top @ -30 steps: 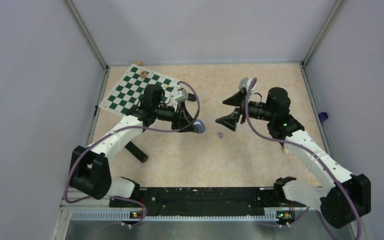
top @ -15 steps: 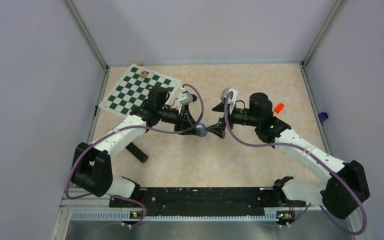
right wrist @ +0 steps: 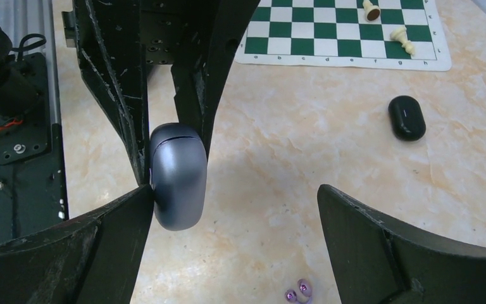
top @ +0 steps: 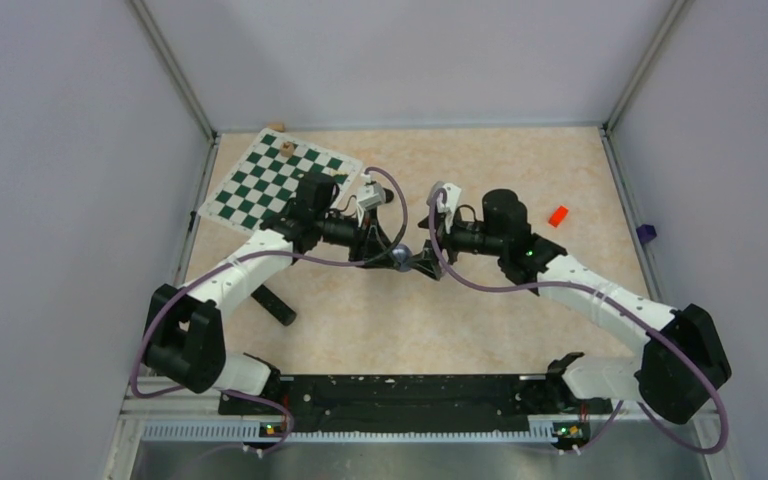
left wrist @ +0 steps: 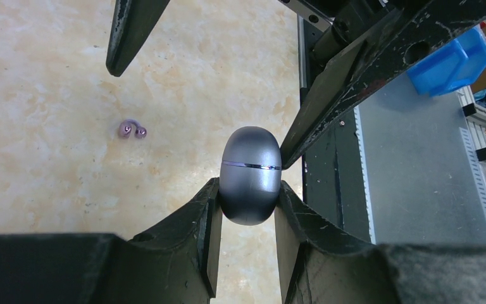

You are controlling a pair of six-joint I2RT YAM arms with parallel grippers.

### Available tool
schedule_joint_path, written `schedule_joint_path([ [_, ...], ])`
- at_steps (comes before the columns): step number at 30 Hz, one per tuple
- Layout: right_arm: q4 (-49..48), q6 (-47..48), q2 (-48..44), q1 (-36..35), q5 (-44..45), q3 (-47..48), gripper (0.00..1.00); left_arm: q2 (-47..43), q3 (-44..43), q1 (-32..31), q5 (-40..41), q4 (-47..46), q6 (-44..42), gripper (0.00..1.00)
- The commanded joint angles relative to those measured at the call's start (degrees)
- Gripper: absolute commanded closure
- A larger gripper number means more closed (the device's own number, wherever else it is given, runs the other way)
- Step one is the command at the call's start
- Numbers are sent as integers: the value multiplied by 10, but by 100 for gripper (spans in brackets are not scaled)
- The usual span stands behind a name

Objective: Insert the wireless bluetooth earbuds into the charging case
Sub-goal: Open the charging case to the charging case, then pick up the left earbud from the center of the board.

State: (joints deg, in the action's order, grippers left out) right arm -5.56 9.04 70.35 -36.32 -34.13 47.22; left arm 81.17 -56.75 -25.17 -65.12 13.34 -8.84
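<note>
My left gripper [top: 397, 255] is shut on a closed grey oval charging case [left wrist: 250, 177] and holds it above the table; the case also shows in the right wrist view [right wrist: 177, 177]. My right gripper [right wrist: 235, 190] is open around the case's free end. Its left finger [right wrist: 101, 240] touches the case's side and the other finger stands well clear. Two pale purple earbuds [left wrist: 133, 130] lie together on the table below, and they also show in the right wrist view [right wrist: 297, 292]. A black oval case [right wrist: 407, 118] lies closed near the chessboard. The black earbuds are out of view.
A green-and-white chessboard [top: 280, 180] with a few pale chess pieces [right wrist: 398, 35] lies at the back left. A black bar-shaped object [top: 274, 305] lies under the left arm. A small red object [top: 558, 215] sits at the right. The black base rail [top: 410, 390] runs along the near edge.
My right arm has swung left from the table's middle until its open fingers reached the grey case. My left gripper has kept hold of the case and barely moved.
</note>
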Motion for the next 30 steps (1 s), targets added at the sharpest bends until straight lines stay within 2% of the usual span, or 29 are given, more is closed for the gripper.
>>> schedule_joint_path([
  [1, -19, 13, 4, -11, 49, 2, 1, 1, -23, -1, -5, -11, 6, 100],
  [7, -24, 37, -26, -8, 137, 0, 1, 2, -20, -1, -18, -9, -1, 100],
  [14, -12, 49, -55, 5, 148, 4, 1, 3, -24, -1, -15, -6, -9, 100],
  [23, 34, 20, -87, 38, 61, 31, 1, 3, -30, -1, -10, 7, -19, 100],
  [27, 1, -63, -66, 117, -5, 20, 1, -6, -31, 0, -7, 14, -27, 100],
  [30, -27, -144, -19, 187, -60, 6, 5, -15, -31, 3, -5, 18, -31, 100],
])
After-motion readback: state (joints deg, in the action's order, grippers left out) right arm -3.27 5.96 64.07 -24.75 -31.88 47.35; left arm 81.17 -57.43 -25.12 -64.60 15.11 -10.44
